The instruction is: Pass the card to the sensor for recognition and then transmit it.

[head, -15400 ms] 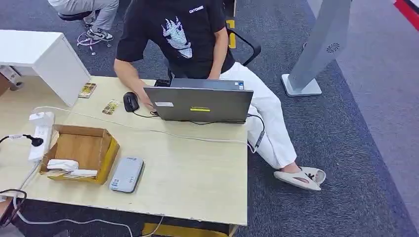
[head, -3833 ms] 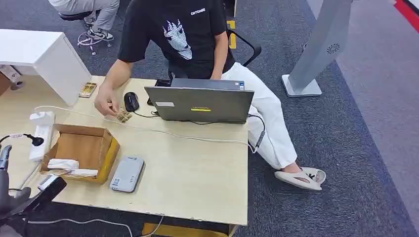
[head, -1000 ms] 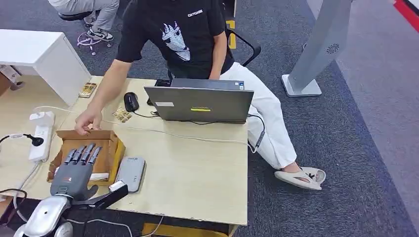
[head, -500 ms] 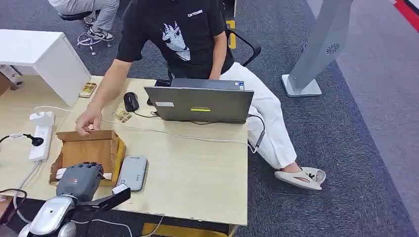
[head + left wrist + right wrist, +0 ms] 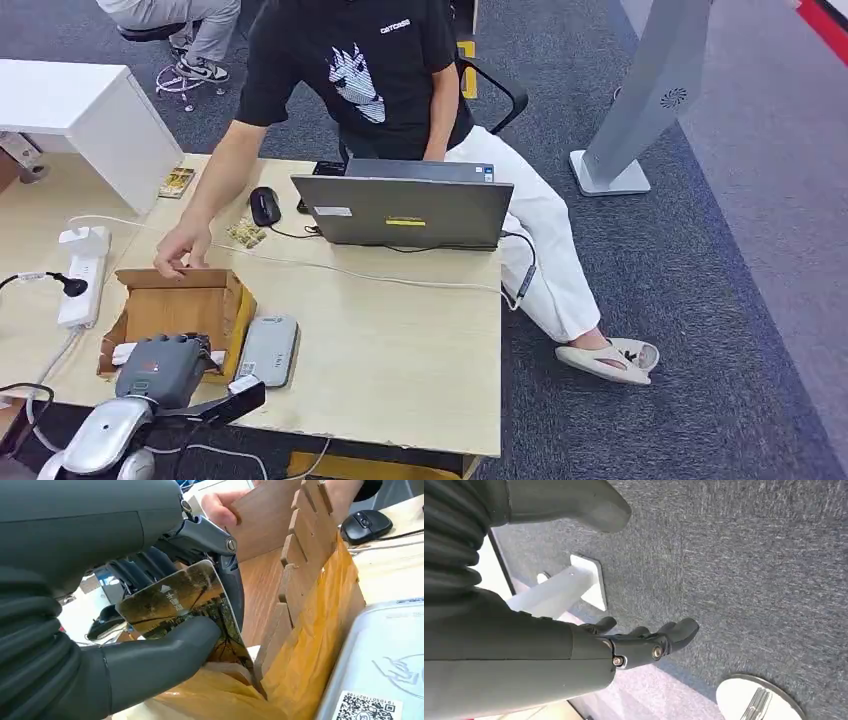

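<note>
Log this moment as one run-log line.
left hand: pinching card in wooden box | right hand: open, hanging over carpet | person's hand: holding box edge | sensor: beside box

The robot's left arm [image 5: 100, 440] is a rounded, polished silver shell ending in a dark grey moulded left hand [image 5: 165, 368], whose back carries a small red mark (too small to read). Beside that hand, a black bar-shaped wrist camera bracket [image 5: 215, 403] juts out with a pale square tip. Close up, the left hand [image 5: 100, 600] shows a smooth grey cover, a ribbed flexible grey sleeve, a thick matte grey thumb [image 5: 160, 652] and darker fingers [image 5: 150, 565] linked by a metal strut with round silver screws. The right hand [image 5: 574, 645] matches it: grey ribbed cover, blunt grey thumb [image 5: 584, 502], near-black fingers [image 5: 674, 630] pinned with bright screw heads.
</note>
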`<state>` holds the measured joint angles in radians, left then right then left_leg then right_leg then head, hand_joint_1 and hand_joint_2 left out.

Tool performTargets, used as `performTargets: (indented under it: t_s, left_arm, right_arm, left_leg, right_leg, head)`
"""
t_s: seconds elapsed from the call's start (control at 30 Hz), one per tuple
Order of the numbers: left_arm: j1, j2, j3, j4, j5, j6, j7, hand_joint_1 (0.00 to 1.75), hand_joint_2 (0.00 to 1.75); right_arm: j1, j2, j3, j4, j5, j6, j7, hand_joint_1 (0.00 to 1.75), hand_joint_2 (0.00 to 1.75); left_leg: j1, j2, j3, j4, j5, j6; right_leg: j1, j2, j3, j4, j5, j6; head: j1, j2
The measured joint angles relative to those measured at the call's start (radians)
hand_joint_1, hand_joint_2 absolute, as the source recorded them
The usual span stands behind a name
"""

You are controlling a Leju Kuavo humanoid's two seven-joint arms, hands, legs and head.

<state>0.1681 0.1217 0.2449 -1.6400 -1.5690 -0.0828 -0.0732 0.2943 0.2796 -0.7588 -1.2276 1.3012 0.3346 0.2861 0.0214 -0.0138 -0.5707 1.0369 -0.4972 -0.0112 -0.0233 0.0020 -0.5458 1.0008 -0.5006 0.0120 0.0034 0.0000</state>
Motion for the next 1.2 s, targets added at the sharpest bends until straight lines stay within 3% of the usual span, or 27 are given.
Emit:
performTargets:
  t_s: [0.13, 0.57, 0.87, 1.03, 1.2]
  left_arm:
    - [-0.005, -0.002, 0.0, -0.007, 0.004, 0.021, -0.016, 1.75, 1.75]
    - [-0.04, 0.004, 0.0, -0.185, 0.081, 0.073, -0.045, 1.75, 1.75]
    - [-0.095, 0.049, -0.018, -0.301, 0.102, 0.08, -0.051, 1.75, 1.75]
    - [-0.143, 0.099, -0.039, -0.319, 0.08, 0.069, -0.014, 1.75, 1.75]
    - [-0.198, 0.11, -0.039, -0.327, 0.084, 0.037, 0.006, 1.75, 1.75]
  right_arm:
    - [0.0, 0.0, -0.003, 0.002, -0.007, -0.008, -0.001, 0.0, 1.75]
    - [0.011, 0.0, 0.016, 0.002, -0.075, -0.028, 0.042, 0.0, 1.75]
    - [0.018, 0.0, 0.038, 0.002, -0.086, -0.033, 0.048, 0.0, 1.75]
    - [0.018, 0.0, 0.04, 0.006, -0.08, -0.044, 0.048, 0.0, 1.75]
    - [0.015, 0.0, 0.04, 0.009, -0.066, -0.042, 0.055, 0.0, 1.75]
  left_leg:
    - [0.0, 0.0, 0.0, 0.0, 0.0, 0.0]
    - [0.0, 0.0, 0.0, 0.0, 0.0, 0.0]
    - [0.0, 0.0, 0.0, 0.0, 0.0, 0.0]
    - [0.0, 0.0, 0.0, 0.0, 0.001, 0.0]
    - [0.0, 0.0, 0.001, 0.0, 0.001, -0.001]
  right_leg:
    - [0.0, 0.0, 0.0, 0.0, 0.0, 0.0]
    - [0.0, 0.0, 0.0, 0.0, 0.0, 0.0]
    - [0.0, 0.0, 0.0, 0.0, 0.0, 0.0]
    - [0.0, 0.0, 0.0, 0.0, 0.0, 0.0]
    - [0.0, 0.0, 0.0, 0.0, 0.0, 0.0]
  head:
    - [0.0, 0.0]
    - [0.0, 0.0]
    - [0.0, 0.0]
    - [0.0, 0.0]
    - [0.0, 0.0]
